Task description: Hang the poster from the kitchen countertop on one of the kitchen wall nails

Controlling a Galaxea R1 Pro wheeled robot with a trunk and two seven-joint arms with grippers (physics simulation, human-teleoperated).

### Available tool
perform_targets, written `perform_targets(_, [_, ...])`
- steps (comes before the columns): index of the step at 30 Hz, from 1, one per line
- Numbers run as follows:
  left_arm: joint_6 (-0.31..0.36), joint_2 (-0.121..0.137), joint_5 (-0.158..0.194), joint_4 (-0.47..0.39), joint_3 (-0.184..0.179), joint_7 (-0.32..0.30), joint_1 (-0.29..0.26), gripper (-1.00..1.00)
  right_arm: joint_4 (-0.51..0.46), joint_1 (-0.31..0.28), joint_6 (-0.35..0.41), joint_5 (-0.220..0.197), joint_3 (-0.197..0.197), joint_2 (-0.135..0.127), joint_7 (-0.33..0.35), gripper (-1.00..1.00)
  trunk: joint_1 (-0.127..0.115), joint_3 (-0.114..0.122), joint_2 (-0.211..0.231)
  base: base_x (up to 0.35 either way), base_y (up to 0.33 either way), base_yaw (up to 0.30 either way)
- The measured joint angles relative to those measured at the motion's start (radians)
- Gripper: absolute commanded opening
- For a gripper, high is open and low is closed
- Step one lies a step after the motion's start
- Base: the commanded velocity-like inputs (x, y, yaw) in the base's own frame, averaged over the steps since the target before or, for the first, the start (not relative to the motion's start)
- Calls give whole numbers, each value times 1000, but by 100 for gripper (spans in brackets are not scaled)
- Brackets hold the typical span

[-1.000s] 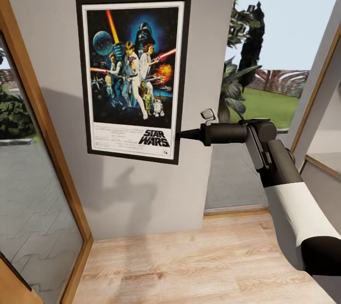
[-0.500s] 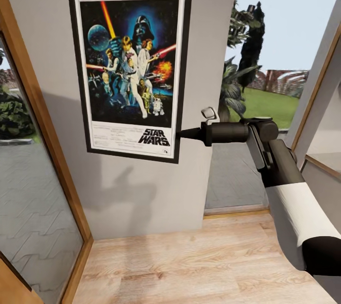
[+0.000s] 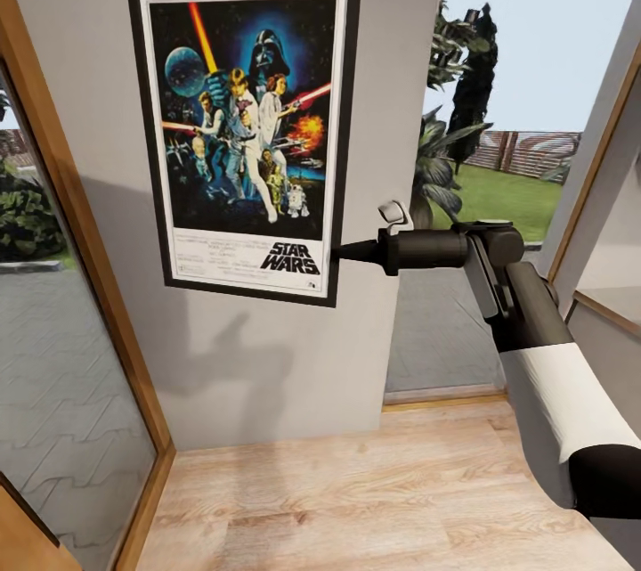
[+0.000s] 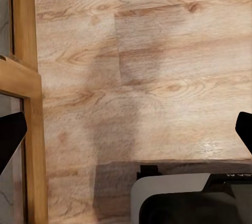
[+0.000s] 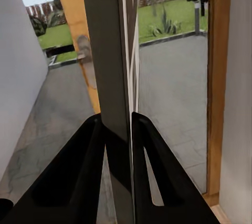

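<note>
Nearest to me in the head view is my right arm (image 3: 543,375), white along the forearm and black at the wrist, reaching up and across toward the wall. One light wooden floor (image 3: 374,500) runs beneath it to the foot of the wall.

My right gripper (image 3: 340,253) is pinched shut on the poster (image 3: 245,134), gripping its right edge close to the lower right corner. In the right wrist view both black fingers (image 5: 79,171) press against the poster's thin edge, which runs straight up between them as a narrow grey strip.

My left gripper (image 4: 126,135) points down at the floor; its two dark fingertips (image 4: 10,135) sit at opposite edges of the left wrist view, spread wide with nothing between them.

There is one poster: an upright Star Wars print with a thin black frame and a white inner border, held clear of the light-grey wall (image 3: 267,357). Its upper edge is near the top of the wall panel I can see. It does not rest on a nail.

Two wood-framed glass panels flank the wall, one on the left (image 3: 53,330) and one on the right (image 3: 605,224). Beyond the glass lie a green lawn (image 3: 507,197) and dark plants.
</note>
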Motion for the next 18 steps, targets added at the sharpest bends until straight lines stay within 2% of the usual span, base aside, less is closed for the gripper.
perform_targets(5, [0, 0, 0, 0, 0, 0, 0, 100, 0, 0, 0, 0, 0, 0, 0, -100, 0, 0, 0, 159, 0, 0])
perform_targets(18, [0, 0, 0, 0, 0, 0, 0, 100, 0, 0, 0, 2, -1, 0, 0, -100, -1, 0, 0, 313, 0, 0])
